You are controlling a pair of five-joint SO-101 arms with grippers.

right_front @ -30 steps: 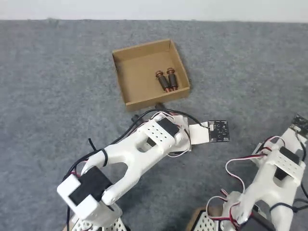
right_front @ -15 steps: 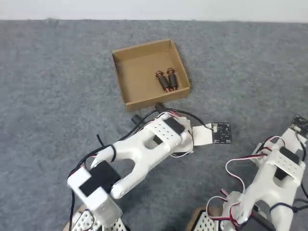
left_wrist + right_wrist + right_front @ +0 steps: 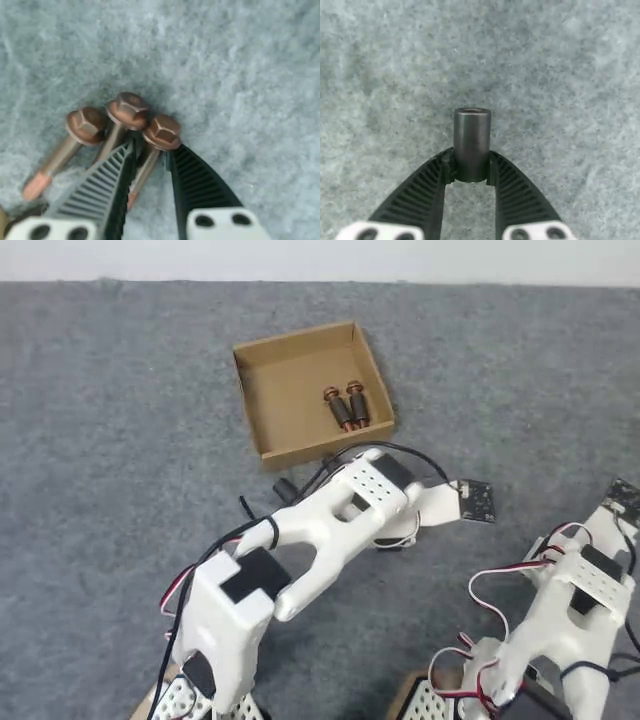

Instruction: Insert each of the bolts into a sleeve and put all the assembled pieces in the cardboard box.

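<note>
One bolt on carpet, inside left tool

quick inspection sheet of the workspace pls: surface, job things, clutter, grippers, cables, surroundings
surface: grey fuzzy mat, no tears or stains seen
job's things: cardboard box open on the mat, two assembled pieces lying side by side inside; three copper-coloured bolts loose on the mat, heads close together; one dark sleeve held level
clutter: small dark item near the box's front wall, too hidden to name
grippers: left gripper open, fingers either side of one bolt's shank; right gripper shut on the sleeve's near end
cables: red, white and black wires looping loose along both arms
surroundings: pale wall behind the mat
</note>
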